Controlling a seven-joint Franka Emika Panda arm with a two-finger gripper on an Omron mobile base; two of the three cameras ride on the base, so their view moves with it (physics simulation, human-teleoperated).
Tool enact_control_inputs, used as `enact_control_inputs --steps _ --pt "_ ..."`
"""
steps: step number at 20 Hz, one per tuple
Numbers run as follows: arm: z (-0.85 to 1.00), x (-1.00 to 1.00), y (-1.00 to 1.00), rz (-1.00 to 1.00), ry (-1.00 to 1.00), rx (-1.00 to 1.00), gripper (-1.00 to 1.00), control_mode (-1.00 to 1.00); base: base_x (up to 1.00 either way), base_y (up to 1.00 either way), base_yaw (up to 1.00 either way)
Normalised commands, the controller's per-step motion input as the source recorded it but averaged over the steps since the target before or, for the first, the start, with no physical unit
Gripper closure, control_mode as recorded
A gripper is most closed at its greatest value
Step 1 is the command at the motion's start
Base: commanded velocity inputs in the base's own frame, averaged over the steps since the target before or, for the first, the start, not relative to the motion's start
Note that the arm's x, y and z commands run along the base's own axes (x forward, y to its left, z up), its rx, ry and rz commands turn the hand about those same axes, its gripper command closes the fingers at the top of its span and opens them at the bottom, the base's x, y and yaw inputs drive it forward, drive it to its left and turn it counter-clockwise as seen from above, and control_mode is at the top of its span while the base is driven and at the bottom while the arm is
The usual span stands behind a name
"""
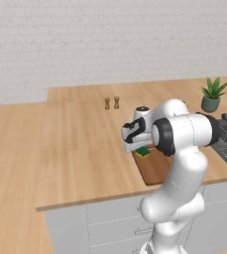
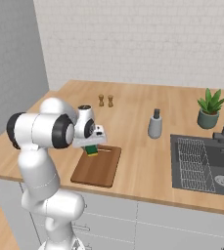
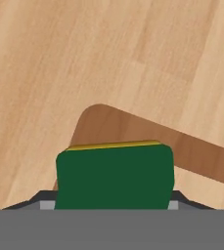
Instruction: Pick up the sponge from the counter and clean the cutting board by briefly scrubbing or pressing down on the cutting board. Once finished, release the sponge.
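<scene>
While our gripper [image 2: 91,148] pinches the one sponge [image 3: 114,176], a soft block with a dark green face and thin yellow edge, it hangs over the far corner of the cutting board [image 2: 98,167]. We count one smooth, round-cornered dark brown board on the light-wood plank counter [image 2: 133,122], and two small brown shakers [image 2: 105,100] well beyond it.

Open tabletop [image 2: 133,105] at 9 o'clock and 12 o'clock of the cutting board [image 2: 98,168], bare wood. Two small shakers [image 2: 105,100] close together at 12 o'clock. Grey bottle [image 2: 155,124] at 2 o'clock, near. Sink [image 2: 201,163] and plant [image 2: 209,108] farther off at 3 o'clock. Board's near half bare beneath the claw [image 2: 92,148].
</scene>
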Motion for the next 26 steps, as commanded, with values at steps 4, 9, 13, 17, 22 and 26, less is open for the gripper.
enact_control_inputs --steps 4,9,13,17,22,26 --pt "-0.23 0.07 0.00 0.00 0.00 0.00 1.00 -1.00 0.00 0.00 0.00" --pt "-0.29 0.09 -0.02 0.00 0.00 0.00 1.00 -1.00 0.00 0.00 0.00" --pt "-0.33 0.04 -0.07 0.00 0.00 0.00 1.00 -1.00 0.00 0.00 0.00" --pt "-0.13 0.00 -0.28 0.00 0.00 0.00 1.00 -1.00 0.00 0.00 0.00" --pt "-0.12 0.00 -0.38 0.00 0.00 0.00 1.00 -1.00 0.00 0.00 0.00" --pt "-0.05 0.00 -0.39 0.00 -0.02 0.00 1.00 -1.00 0.00 0.00 0.00"
